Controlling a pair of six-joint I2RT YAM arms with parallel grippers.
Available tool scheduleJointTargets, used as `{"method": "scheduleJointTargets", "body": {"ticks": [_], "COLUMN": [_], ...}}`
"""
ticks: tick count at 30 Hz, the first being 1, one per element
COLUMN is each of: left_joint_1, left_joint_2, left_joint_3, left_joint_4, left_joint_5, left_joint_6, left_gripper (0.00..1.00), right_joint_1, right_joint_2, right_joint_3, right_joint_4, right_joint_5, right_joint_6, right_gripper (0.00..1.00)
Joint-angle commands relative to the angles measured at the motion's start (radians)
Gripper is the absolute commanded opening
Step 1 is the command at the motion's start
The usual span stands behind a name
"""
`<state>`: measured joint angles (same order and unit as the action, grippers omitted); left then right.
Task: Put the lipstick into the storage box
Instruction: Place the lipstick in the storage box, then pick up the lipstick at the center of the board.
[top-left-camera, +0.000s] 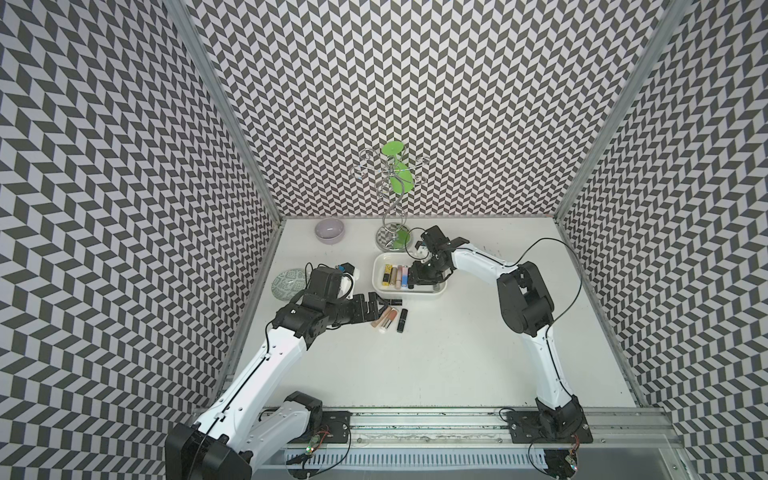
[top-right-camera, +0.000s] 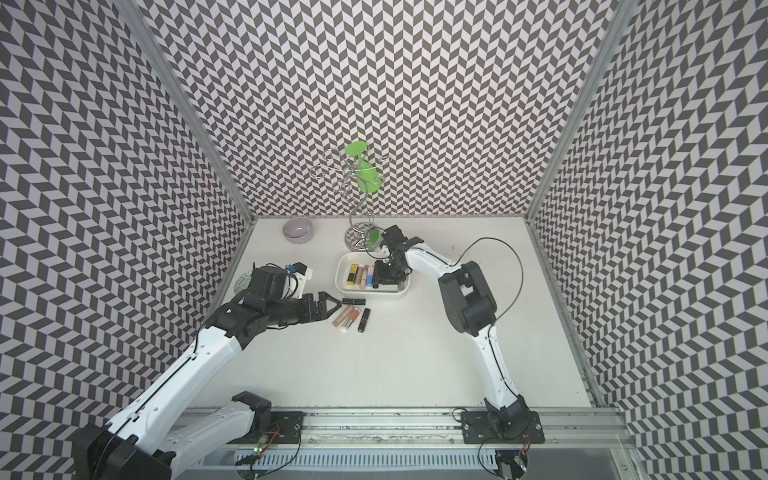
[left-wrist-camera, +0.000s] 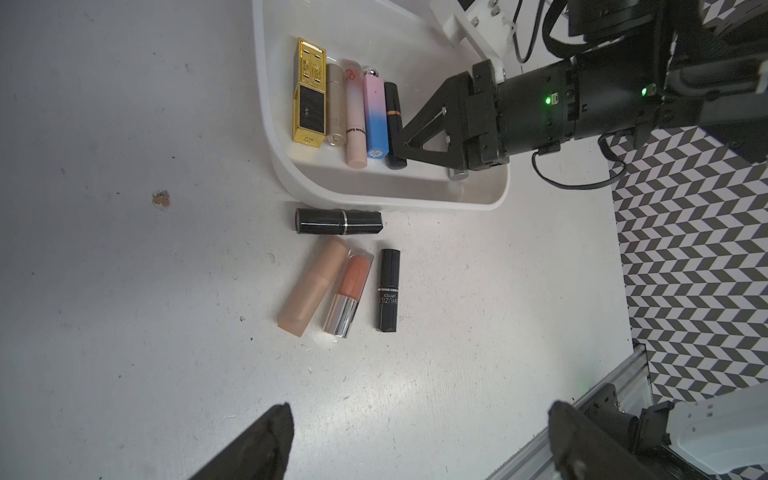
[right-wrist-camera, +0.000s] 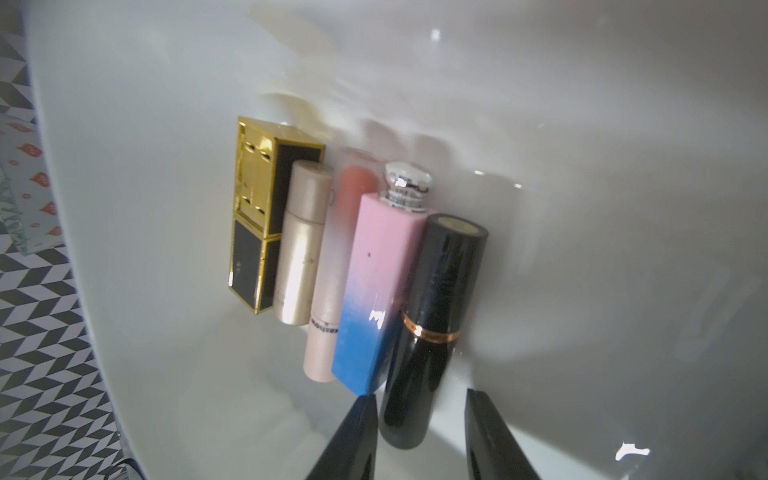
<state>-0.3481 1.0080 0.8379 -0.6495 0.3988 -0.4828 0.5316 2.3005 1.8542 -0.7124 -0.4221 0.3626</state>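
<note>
The white storage box (top-left-camera: 376, 270) (left-wrist-camera: 266, 83) holds several lipsticks side by side: gold, champagne, pale pink, pink-to-blue, and a black lipstick with a gold band (right-wrist-camera: 432, 316) (left-wrist-camera: 392, 108). My right gripper (right-wrist-camera: 419, 397) (top-left-camera: 415, 278) reaches down into the box with its jaws straddling the base of that black lipstick. They stand slightly open, with a gap on one side. The lipstick lies on the box floor. My left gripper (left-wrist-camera: 419, 409) (top-left-camera: 376, 305) is wide open and empty, well above the table. Just ahead of it lie several more lipsticks (left-wrist-camera: 338, 221) (top-left-camera: 388, 318).
A lilac bowl (top-left-camera: 329, 230) sits at the back left. A green-patterned plate (top-left-camera: 289, 284) lies by the left wall, partly under my left arm. A tall silver wire stand (top-left-camera: 390, 237) rises just behind the box. Patterned walls close three sides.
</note>
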Motion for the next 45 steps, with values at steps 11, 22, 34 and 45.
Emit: {"method": "scheduleJointTargets", "body": {"ticks": [11, 22, 34, 45], "left_joint_1": [0.002, -0.239, -0.392, -0.412], "left_joint_2": [0.041, 0.255, 0.527, 0.676], "left_joint_3": [-0.048, 0.017, 0.172, 0.27], "left_joint_4": [0.103, 0.113, 0.074, 0.045], "left_joint_5": [0.064, -0.117, -0.3, -0.381], "left_joint_6": [0.005, 0.037, 0.082, 0.122], "left_gripper": [0.99, 0.99, 0.88, 0.81], "right_joint_1": [-0.001, -0.008, -0.044, -0.084], "right_joint_2": [-0.397, -0.695, -0.906, -1.01], "right_joint_3": [-0.249, -0.553, -0.724, -0.786], "right_joint_4": [0.082, 0.102, 0.096, 0.068], "right_joint_5": [-0.008, 0.035, 0.059, 0.062], "right_joint_6": [0.027, 0.013, 0.009, -0.007], "right_gripper": [0.4, 0.42, 0.42, 0.42]}}
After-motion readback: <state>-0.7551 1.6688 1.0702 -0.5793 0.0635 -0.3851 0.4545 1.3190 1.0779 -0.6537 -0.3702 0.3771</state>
